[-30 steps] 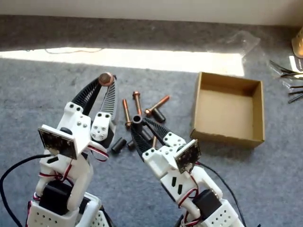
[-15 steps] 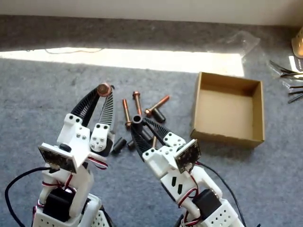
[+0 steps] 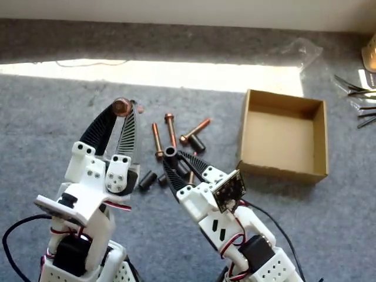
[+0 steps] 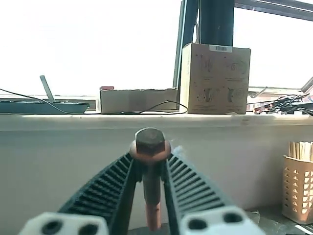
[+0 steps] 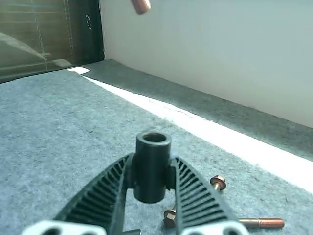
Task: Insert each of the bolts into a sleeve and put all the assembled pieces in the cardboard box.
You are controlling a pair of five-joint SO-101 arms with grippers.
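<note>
left jaws are clamping bolt (image 4: 151, 181) under head, shank hanging between them | right jaws are clamping sleeve (image 5: 152, 164) bore-up, likely for insertion

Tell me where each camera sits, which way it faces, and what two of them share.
High view: fixed overhead, looking down at the grey surface, loose bolts and cardboard box; both arms show.
Left wrist view: on the left arm, facing a windowsill; the left hand clamps a bolt by its shank.
Right wrist view: on the right arm, facing a wall across the surface; the right hand holds a sleeve upright.
Shared: high and right wrist views both show the sleeve and loose bolts.
</note>
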